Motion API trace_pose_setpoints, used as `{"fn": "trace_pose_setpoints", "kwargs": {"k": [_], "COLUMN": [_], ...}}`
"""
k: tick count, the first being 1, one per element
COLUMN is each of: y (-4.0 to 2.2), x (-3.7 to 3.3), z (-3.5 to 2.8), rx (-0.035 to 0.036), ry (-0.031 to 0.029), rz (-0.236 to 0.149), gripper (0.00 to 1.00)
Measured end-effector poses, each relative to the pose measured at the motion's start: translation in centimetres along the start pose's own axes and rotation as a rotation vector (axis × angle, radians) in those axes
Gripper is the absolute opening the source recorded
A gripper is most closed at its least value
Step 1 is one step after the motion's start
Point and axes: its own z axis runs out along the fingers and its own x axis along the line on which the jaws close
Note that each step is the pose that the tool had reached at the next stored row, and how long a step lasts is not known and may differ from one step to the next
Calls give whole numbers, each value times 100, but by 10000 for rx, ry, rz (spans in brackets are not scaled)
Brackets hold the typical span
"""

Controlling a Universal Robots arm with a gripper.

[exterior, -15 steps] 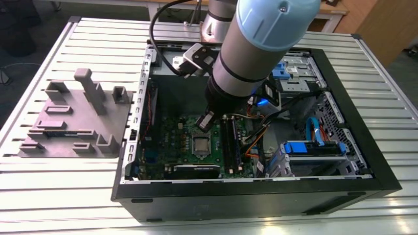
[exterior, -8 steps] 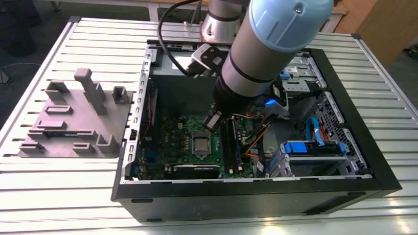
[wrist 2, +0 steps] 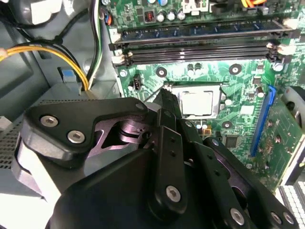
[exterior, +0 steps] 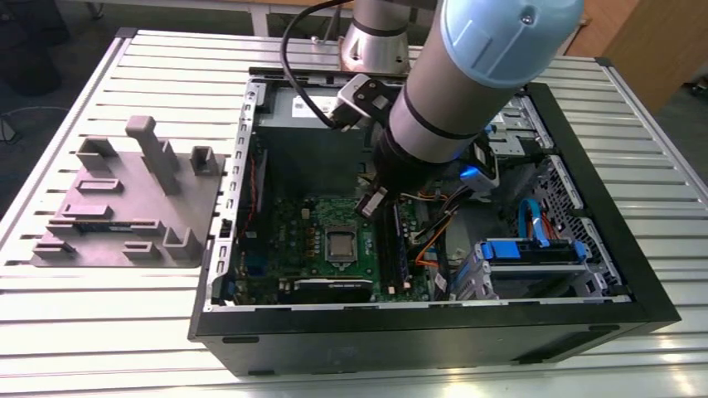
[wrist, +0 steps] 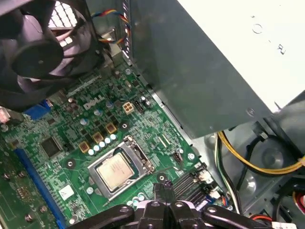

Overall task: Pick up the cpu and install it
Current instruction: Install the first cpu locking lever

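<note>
Both wrist views give us the small square cpu with its silver-grey metal top lying in the metal-framed socket on the green motherboard. Our black gripper hovers just beside it, its fingertips drawn together on nothing we can make out, so we call it clenched and empty. We judge the danger is a chip sitting crooked: any nudge from those tips could skew it on the socket contacts.

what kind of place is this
Probably a robotics lab bench for PC assembly: an open computer case lies on a slatted metal table, beside a grey parts fixture, with the motherboard exposed.
</note>
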Motion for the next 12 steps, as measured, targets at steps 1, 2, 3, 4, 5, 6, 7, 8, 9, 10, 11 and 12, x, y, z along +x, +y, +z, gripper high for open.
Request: {"fn": "trace_pose_setpoints", "kwargs": {"k": [1,2,3,4,5,6,7,8,9,10,11,12], "y": [2,7,12,17,18,20,21,23,26,31,38,47], "x": [-12,-26,-41,-54,-67,-79,-93,-107,-121,-136,-151,-167], "z": [2,6,9,11,13,15,16,18,20,23,26,31], "rx": [0,0,1,0,0,0,0,0,0,1,1,1], "ry": [0,0,0,0,0,0,0,0,0,0,1,0], "rz": [0,1,1,1,0,0,0,0,0,1,1,1], "gripper": [10,10,10,10,10,10,10,10,10,10,10,10]}}
